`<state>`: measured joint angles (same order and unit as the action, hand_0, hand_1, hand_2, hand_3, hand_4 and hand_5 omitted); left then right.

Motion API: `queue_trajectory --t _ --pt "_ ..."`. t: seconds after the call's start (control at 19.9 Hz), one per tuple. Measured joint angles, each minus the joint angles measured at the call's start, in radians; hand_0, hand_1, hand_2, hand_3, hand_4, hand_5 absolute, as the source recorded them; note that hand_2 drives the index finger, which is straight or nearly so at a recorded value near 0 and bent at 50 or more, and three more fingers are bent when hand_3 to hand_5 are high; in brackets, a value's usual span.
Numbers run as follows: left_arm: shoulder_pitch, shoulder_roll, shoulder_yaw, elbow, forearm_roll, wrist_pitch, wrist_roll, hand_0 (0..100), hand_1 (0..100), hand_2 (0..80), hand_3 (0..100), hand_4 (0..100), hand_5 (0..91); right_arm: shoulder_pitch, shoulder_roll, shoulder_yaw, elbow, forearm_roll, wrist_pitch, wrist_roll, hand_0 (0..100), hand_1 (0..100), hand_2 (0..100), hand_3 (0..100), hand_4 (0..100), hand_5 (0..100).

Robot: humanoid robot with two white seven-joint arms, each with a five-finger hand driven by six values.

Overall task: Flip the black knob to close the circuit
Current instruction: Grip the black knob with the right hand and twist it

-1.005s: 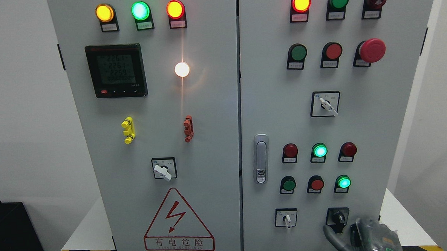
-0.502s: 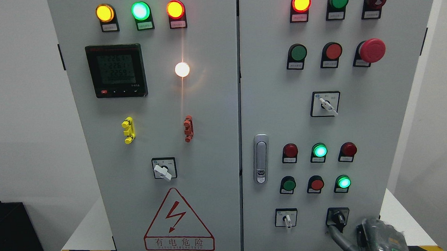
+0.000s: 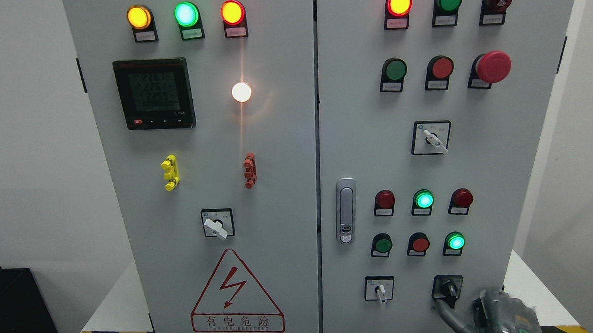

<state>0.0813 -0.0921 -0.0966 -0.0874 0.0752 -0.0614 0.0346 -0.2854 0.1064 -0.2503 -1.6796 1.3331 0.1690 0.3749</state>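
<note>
At lower right of the frame, the right hand (image 3: 503, 313), finger state indeterminate, sits just beside the small black rotary knob (image 3: 449, 289); next: push it round with one finger.

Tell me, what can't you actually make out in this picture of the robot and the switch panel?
- Right hand, head view: cut off by the bottom edge, so its finger pose is unclear.
- Black knob: whether a finger touches it is unclear.
- Small labels under the indicator lights: print too small.
- Meter display: digits blurred.
- Left hand: not in view.

Right hand (image 3: 500, 313) low (one finger extended), empty.
</note>
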Motion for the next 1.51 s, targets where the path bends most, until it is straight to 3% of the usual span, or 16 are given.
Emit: queue_trajectory --t 1.51 --pt "0.000 0.000 0.000 0.000 0.000 0.000 0.000 12 56 0.0 0 0 0.0 -0.005 0.003 -0.057 -0.009 -0.011 -0.009 0.015 0 0 93 100 95 97"
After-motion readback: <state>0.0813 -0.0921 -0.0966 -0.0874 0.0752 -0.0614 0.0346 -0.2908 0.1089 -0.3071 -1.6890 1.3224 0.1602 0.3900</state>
